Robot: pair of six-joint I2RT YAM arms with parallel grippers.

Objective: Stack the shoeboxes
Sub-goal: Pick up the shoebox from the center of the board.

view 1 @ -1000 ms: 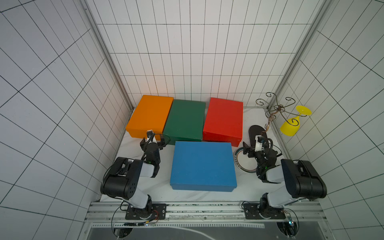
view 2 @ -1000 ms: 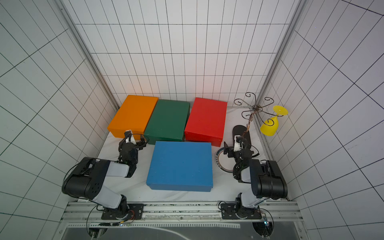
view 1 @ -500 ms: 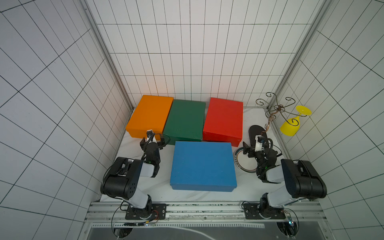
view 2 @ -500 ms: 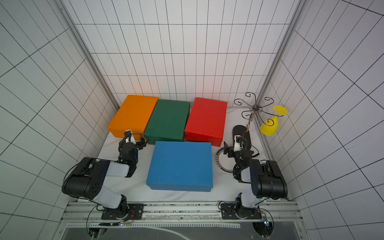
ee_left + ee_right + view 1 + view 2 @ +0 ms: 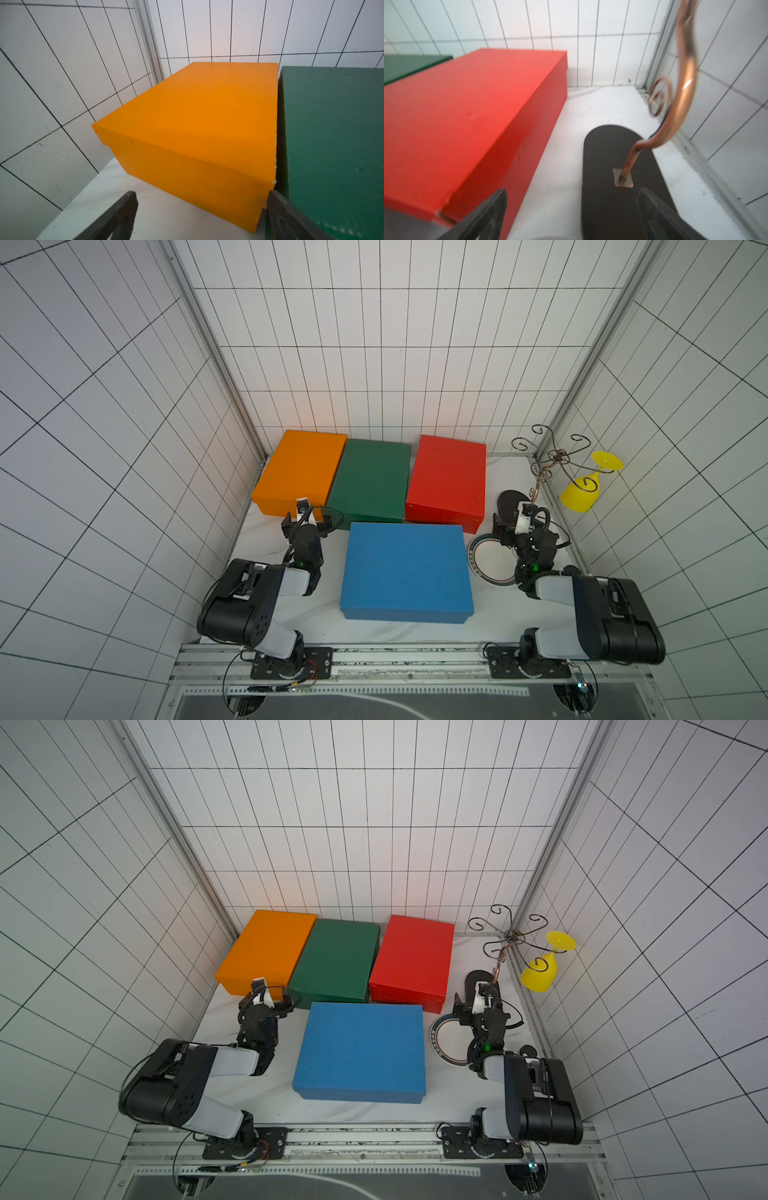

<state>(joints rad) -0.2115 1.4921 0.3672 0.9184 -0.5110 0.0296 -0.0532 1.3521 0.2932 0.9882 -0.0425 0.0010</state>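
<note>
While my left gripper (image 5: 306, 523) and right gripper (image 5: 520, 530) gape empty, I see the orange cardboard shoebox (image 5: 300, 466), dark green shoebox (image 5: 370, 479) and red shoebox (image 5: 446, 479) rowed at the back, blue shoebox (image 5: 405, 568) flat in front.

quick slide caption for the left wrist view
Open left gripper facing the near end of the orange shoebox, with the dark green shoebox close alongside it on the white table.
</note>
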